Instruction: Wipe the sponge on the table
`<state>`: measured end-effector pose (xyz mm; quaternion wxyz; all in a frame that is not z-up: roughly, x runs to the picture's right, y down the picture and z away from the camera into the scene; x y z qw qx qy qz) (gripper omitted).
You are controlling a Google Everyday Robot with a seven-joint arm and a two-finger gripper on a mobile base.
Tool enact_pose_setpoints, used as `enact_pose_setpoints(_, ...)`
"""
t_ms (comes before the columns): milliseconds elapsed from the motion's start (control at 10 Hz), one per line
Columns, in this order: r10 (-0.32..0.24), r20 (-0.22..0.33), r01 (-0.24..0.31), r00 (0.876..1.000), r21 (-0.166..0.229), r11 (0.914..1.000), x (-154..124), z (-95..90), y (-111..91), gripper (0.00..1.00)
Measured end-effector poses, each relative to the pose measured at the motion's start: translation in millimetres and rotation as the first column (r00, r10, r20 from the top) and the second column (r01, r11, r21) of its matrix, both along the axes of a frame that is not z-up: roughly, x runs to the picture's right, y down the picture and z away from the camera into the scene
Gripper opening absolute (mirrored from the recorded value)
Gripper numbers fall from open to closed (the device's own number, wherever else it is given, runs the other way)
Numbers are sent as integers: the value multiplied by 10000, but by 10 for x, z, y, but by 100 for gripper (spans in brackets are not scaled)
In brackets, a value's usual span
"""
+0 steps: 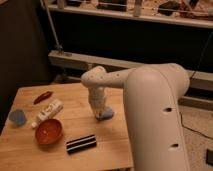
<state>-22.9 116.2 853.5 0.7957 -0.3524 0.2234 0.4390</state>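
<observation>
The pale blue sponge [106, 114] lies on the light wooden table [30, 150], right of the middle. My gripper [99, 113] points down onto the sponge's left side, at the end of the large white arm that reaches in from the right. The arm's wrist hides part of the sponge.
An orange bowl [49, 131] sits front left, with a black block with white stripes [81, 143] to its right. A white packet [47, 112], a red object [42, 96] and a round blue cup-like object [18, 118] lie on the left side. Dark shelving stands behind the table.
</observation>
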Motion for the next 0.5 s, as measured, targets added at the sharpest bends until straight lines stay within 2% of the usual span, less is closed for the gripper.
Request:
enact_pose_setpoints(200,137,-58,-136,9999,92,9999,15,197,-189,0)
enact_pose_setpoints(500,364,187,-372,9992,406,9985,-208,470,-591,0)
